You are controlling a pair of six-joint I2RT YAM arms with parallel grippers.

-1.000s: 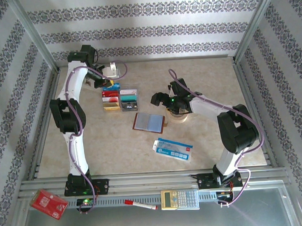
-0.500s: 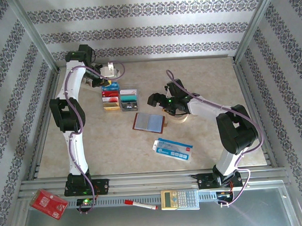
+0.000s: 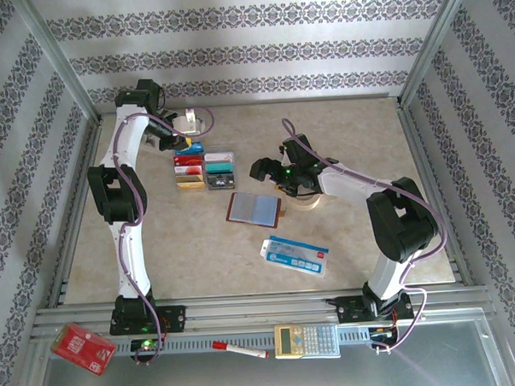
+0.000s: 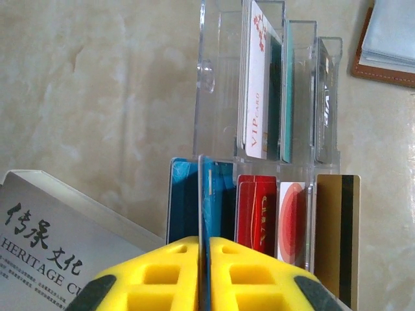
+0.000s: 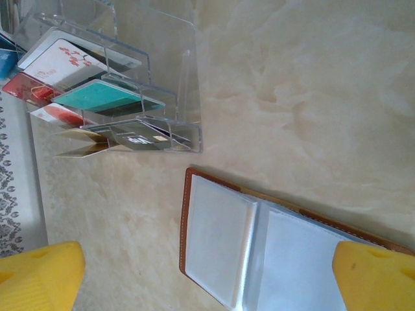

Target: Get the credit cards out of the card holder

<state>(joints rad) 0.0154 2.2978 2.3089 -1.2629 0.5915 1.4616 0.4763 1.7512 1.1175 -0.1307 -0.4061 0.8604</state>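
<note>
Left gripper (image 4: 203,259): closed on a blue card (image 4: 200,188), held edge-on and upright so that it lines up with a slot below.
Rack (image 4: 220,78): clear and slotted, left of centre on the table (image 3: 357,129). It keeps the removed cards standing apart from one another.
Credit cards (image 4: 257,97): white, teal, red, gold and dark ones stand in the rack, right next to the holder.
Holder (image 5: 259,253): lies mid-table, opened flat with its sleeves facing up, so the pockets can be reached from above. The visible sleeves look empty.
Right gripper (image 3: 261,169): jaws wide apart, hovering over the holder, probably to pin it or check a sleeve.
Stage (judged): late, with one card about to be filed.
Risk (judged): if released off-line, the blue card could tip against its neighbour.
</note>
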